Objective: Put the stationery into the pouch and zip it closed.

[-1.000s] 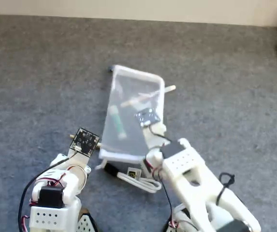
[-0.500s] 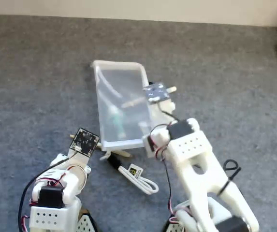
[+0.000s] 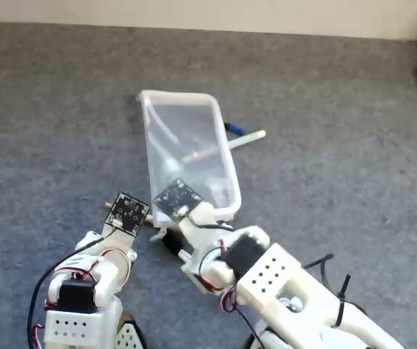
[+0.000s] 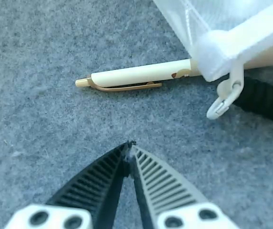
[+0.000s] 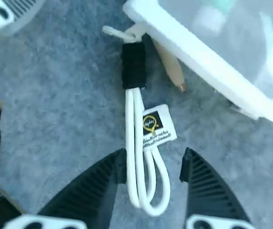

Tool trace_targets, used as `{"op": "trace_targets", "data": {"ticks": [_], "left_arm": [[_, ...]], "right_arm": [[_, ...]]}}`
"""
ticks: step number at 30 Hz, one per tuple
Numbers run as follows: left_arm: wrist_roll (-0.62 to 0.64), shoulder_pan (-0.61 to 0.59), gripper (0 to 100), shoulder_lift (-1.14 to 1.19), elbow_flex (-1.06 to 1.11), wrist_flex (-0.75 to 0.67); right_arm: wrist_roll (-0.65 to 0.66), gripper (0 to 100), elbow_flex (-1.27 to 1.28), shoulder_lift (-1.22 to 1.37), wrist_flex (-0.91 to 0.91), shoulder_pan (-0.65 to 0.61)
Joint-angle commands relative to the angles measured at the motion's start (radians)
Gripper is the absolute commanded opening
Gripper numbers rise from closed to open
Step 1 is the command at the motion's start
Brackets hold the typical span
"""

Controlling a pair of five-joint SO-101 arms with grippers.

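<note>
The right gripper (image 5: 154, 157) has its fingers apart, straddling the white cable (image 5: 132, 119) that lies just near of the pouch (image 3: 186, 120). The left gripper (image 4: 129, 145), fingers together, hovers over the carpet (image 4: 41, 119) near a cream pen (image 4: 136, 78) tucked under the pouch's near corner. Loading looks to be the step in hand. The next move likely calls for closing on the cable and lifting it.

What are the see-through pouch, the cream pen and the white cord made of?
Pouch: probably soft frosted plastic or fine mesh; contents show hazily through it, with a white bound edge. Pen: smooth cream plastic, slight sheen, tan clip possibly metal. Cord: glossy white rubbery jacket, bundled by a matte black band, perhaps fabric.
</note>
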Motion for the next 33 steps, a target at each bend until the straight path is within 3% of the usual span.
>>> {"op": "trace_targets", "data": {"ticks": [1,7,14,18,22,33], "left_arm": [[-0.009,-0.007,1,-0.007,0.022,0.005],[-0.009,-0.007,1,-0.007,0.022,0.005],[-0.009,-0.007,1,-0.007,0.022,0.005],[-0.009,-0.007,1,-0.007,0.022,0.005],[-0.009,-0.007,1,-0.007,0.022,0.005],[-0.009,-0.007,1,-0.007,0.022,0.005]], "right_arm": [[0.0,18.3,0.073,-0.033,-0.131,-0.022],[0.0,18.3,0.163,-0.033,-0.18,-0.088],[-0.006,17.5,0.283,0.041,-0.34,-0.039],[-0.002,4.1,0.295,0.099,-0.358,0.036],[-0.002,1.1,0.278,0.073,-0.298,0.093],[0.0,1.0,0.061,-0.194,0.124,0.278]]}}
